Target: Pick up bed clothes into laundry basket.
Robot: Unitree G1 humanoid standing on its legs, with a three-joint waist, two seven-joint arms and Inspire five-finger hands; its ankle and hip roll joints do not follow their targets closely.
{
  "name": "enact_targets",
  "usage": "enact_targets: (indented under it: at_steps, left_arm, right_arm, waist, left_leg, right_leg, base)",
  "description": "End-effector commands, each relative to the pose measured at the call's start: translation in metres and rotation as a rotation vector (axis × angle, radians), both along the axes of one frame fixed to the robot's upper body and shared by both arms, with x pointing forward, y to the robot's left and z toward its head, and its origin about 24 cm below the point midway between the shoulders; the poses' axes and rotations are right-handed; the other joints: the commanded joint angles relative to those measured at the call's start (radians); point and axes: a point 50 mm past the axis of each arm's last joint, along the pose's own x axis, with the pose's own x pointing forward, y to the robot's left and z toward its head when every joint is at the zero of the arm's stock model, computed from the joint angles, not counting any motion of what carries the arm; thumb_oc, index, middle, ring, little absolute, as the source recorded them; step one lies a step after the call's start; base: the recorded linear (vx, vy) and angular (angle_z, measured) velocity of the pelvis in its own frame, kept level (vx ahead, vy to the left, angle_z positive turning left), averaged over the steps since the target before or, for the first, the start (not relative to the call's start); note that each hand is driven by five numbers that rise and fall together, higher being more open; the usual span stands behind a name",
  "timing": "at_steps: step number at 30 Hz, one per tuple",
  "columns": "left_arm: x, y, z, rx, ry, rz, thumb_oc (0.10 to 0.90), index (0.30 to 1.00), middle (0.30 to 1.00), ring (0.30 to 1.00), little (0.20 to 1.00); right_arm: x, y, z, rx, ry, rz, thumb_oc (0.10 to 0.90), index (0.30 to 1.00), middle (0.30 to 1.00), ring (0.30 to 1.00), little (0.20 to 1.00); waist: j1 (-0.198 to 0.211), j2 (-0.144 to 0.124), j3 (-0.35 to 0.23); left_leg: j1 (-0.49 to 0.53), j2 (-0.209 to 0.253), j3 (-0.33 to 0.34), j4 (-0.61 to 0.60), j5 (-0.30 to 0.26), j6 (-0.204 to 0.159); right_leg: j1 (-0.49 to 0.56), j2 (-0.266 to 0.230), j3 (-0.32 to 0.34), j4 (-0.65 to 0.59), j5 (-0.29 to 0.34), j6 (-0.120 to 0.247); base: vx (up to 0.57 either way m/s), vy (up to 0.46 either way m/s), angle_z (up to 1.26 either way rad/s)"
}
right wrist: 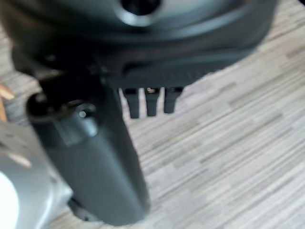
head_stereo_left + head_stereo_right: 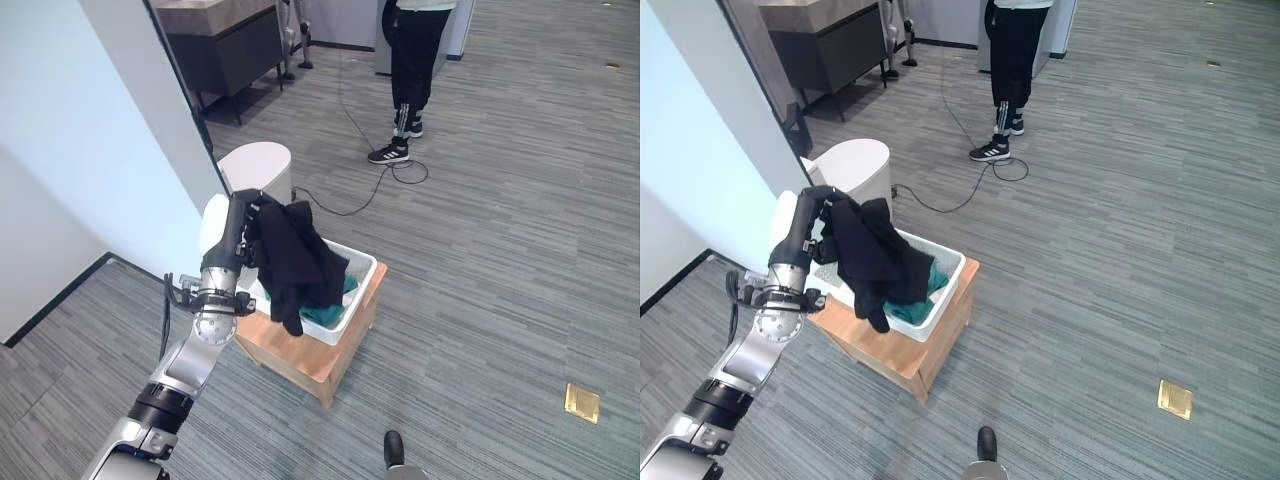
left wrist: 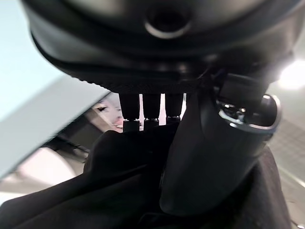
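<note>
My left hand [image 2: 238,235] is raised over the near left corner of a white laundry basket [image 2: 365,264] and is shut on a black garment [image 2: 295,260]. The garment hangs from the fingers, draping into the basket and over its near rim. In the left wrist view the thumb [image 3: 209,157] presses on the black garment [image 3: 119,191] and the fingers curl into it. A teal cloth [image 2: 330,312] lies inside the basket under the garment. My right hand [image 2: 394,450] hangs low over the carpet, its thumb [image 1: 95,157] straight and nothing in it.
The basket sits on a low wooden table [image 2: 310,360]. A white round stool [image 2: 258,168] stands just behind it, beside a pale wall [image 2: 100,150]. A person [image 2: 410,70] stands farther back with a black cable [image 2: 350,205] trailing across the carpet. A brass floor plate [image 2: 582,402] lies at the right.
</note>
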Motion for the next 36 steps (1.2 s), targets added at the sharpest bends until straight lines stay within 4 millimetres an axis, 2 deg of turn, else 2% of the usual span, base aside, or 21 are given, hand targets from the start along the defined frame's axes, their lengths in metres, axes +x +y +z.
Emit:
enact_targets:
  at_steps: [1,6,9,11,13,17,18,19,20,23,24,27,28,31,32,36]
  left_arm:
    - [0.015,0.006,0.095,-0.054,-0.373,0.005,0.400,0.300,0.300,0.300,0.300]
    - [0.025,0.010,0.104,-0.048,-0.366,0.029,0.400,0.300,0.300,0.300,0.300]
    - [0.036,0.016,0.100,-0.101,-0.307,0.055,0.400,0.300,0.300,0.300,0.300]
    - [0.041,0.020,0.097,-0.109,-0.280,0.076,0.400,0.300,0.300,0.300,0.300]
    - [0.054,0.025,0.091,-0.088,-0.208,0.127,0.400,0.300,0.300,0.300,0.300]
    - [0.070,0.027,0.083,-0.158,-0.119,0.166,0.400,0.300,0.300,0.300,0.300]
    - [0.073,0.020,0.076,-0.182,-0.086,0.161,0.400,0.300,0.300,0.300,0.300]
    - [0.073,0.020,0.076,-0.182,-0.087,0.161,0.400,0.300,0.300,0.300,0.300]
    - [0.079,0.024,0.070,-0.191,-0.036,0.202,0.400,0.300,0.300,0.300,0.300]
    - [0.087,0.031,0.072,-0.222,0.012,0.235,0.400,0.300,0.300,0.300,0.300]
    - [0.090,0.028,0.075,-0.352,0.024,0.210,0.400,0.300,0.300,0.300,0.300]
    - [0.093,0.023,0.077,-0.456,0.029,0.181,0.400,0.300,0.300,0.300,0.300]
    - [0.096,0.014,0.077,-0.504,0.050,0.158,0.400,0.300,0.300,0.300,0.300]
    - [0.098,0.011,0.078,-0.490,0.063,0.156,0.400,0.300,0.300,0.300,0.300]
    - [0.099,0.011,0.079,-0.434,0.073,0.176,0.400,0.300,0.300,0.300,0.300]
    - [0.100,0.020,0.079,-0.284,0.089,0.262,0.400,0.300,0.300,0.300,0.300]
  right_arm:
    - [-0.003,-0.013,0.003,-0.043,0.012,-0.005,0.800,0.900,0.900,0.900,0.900]
    - [-0.009,-0.019,0.004,-0.057,0.030,-0.028,0.800,0.900,0.900,0.900,0.900]
    - [-0.010,-0.024,0.005,-0.069,0.026,-0.057,0.800,0.900,0.900,0.900,0.900]
    - [-0.011,-0.025,0.005,-0.069,0.026,-0.066,0.800,0.900,0.900,0.900,0.900]
    - [-0.011,-0.028,0.006,-0.072,0.012,-0.093,0.800,0.900,0.900,0.900,0.900]
    - [-0.001,-0.035,0.010,-0.089,-0.028,-0.125,0.800,0.900,0.900,0.900,0.900]
    - [0.021,-0.033,0.012,-0.087,-0.088,-0.099,0.800,0.900,0.900,0.900,0.900]
    - [0.022,-0.033,0.012,-0.087,-0.089,-0.099,0.800,0.900,0.900,0.900,0.900]
    - [0.033,-0.028,0.013,-0.078,-0.120,-0.087,0.800,0.900,0.900,0.900,0.900]
    - [0.030,-0.027,0.012,-0.081,-0.116,-0.079,0.800,0.900,0.900,0.900,0.900]
    - [0.028,-0.024,0.011,-0.077,-0.115,-0.086,0.800,0.900,0.900,0.900,0.900]
    - [0.030,-0.022,0.010,-0.077,-0.115,-0.081,0.800,0.900,0.900,0.900,0.900]
    - [0.032,-0.018,0.009,-0.068,-0.118,-0.076,0.800,0.900,0.900,0.900,0.900]
    - [0.038,-0.016,0.010,-0.068,-0.130,-0.073,0.800,0.900,0.900,0.900,0.900]
    - [0.049,-0.014,0.011,-0.069,-0.152,-0.055,0.800,0.900,0.900,0.900,0.900]
    - [0.056,-0.008,0.011,-0.061,-0.170,-0.037,0.800,0.900,0.900,0.900,0.900]
  waist:
    - [-0.028,-0.007,0.003]
    - [-0.047,0.006,0.002]
    - [-0.063,0.017,0.004]
    - [-0.068,0.018,0.005]
    - [-0.083,0.017,0.002]
    - [-0.106,0.011,0.011]
    - [-0.096,0.010,0.019]
    - [-0.095,0.010,0.017]
    - [-0.103,0.009,0.025]
    - [-0.114,0.005,0.028]
    - [-0.115,0.001,0.038]
    - [-0.110,-0.004,0.045]
    - [-0.107,-0.009,0.063]
    - [-0.103,-0.014,0.077]
    - [-0.101,-0.021,0.092]
    - [-0.098,-0.029,0.110]
  left_leg:
    - [0.010,0.031,-0.040,0.003,-0.066,-0.021]
    - [0.011,0.029,-0.037,0.003,-0.066,-0.022]
    - [0.013,0.025,-0.035,0.003,-0.068,-0.022]
    - [0.013,0.025,-0.033,0.003,-0.068,-0.022]
    - [0.012,0.024,-0.025,0.003,-0.069,-0.024]
    - [-0.006,0.020,-0.016,0.003,-0.063,-0.025]
    - [-0.014,0.020,-0.019,0.003,-0.060,-0.025]
    - [-0.018,0.020,-0.019,0.003,-0.058,-0.025]
    - [-0.043,0.020,-0.013,0.003,-0.054,-0.025]
    - [-0.074,0.023,0.006,0.003,-0.049,-0.027]
    - [-0.107,0.025,0.016,0.003,-0.042,-0.028]
    - [-0.138,0.026,0.017,0.003,-0.033,-0.029]
    - [-0.164,0.029,0.017,0.003,-0.024,-0.031]
    - [-0.186,0.030,0.017,0.003,-0.018,-0.031]
    - [-0.202,0.032,0.019,0.003,-0.012,-0.032]
    - [-0.221,0.034,0.028,0.003,-0.007,-0.034]
  right_leg:
    - [0.124,-0.054,-0.018,0.014,-0.156,0.080]
    - [0.124,-0.053,-0.013,0.014,-0.157,0.079]
    - [0.122,-0.054,-0.011,0.014,-0.156,0.080]
    - [0.121,-0.055,-0.010,0.014,-0.156,0.080]
    - [0.118,-0.055,-0.009,0.014,-0.153,0.081]
    - [0.091,-0.055,-0.001,0.014,-0.140,0.085]
    - [0.084,-0.056,-0.001,0.014,-0.139,0.087]
    - [0.080,-0.055,0.000,0.014,-0.137,0.086]
    - [0.046,-0.056,0.007,0.014,-0.129,0.092]
    - [-0.004,-0.054,0.025,0.014,-0.112,0.097]
    - [-0.047,-0.052,0.028,0.014,-0.101,0.100]
    - [-0.080,-0.051,0.027,0.014,-0.092,0.100]
    - [-0.110,-0.050,0.027,0.014,-0.086,0.099]
    - [-0.134,-0.049,0.025,0.014,-0.079,0.099]
    - [-0.156,-0.049,0.027,0.014,-0.072,0.100]
    - [-0.184,-0.047,0.037,0.014,-0.061,0.100]
  base:
    - [0.02,-0.024,-0.05]
    - [0.02,-0.009,-0.04]
    - [0.01,0.001,0.00]
    - [0.02,0.001,-0.06]
    - [0.04,-0.015,-0.05]
    - [0.00,-0.010,-0.03]
    - [-0.01,-0.018,-0.04]
    - [-0.02,-0.010,-0.07]
    - [-0.05,-0.001,-0.04]
    - [-0.04,-0.005,-0.16]
    - [-0.05,-0.013,-0.33]
    - [-0.05,-0.029,-0.23]
    - [-0.03,-0.018,-0.13]
    - [-0.03,-0.019,-0.12]
    - [-0.04,-0.033,-0.17]
    - [-0.01,-0.007,-0.05]
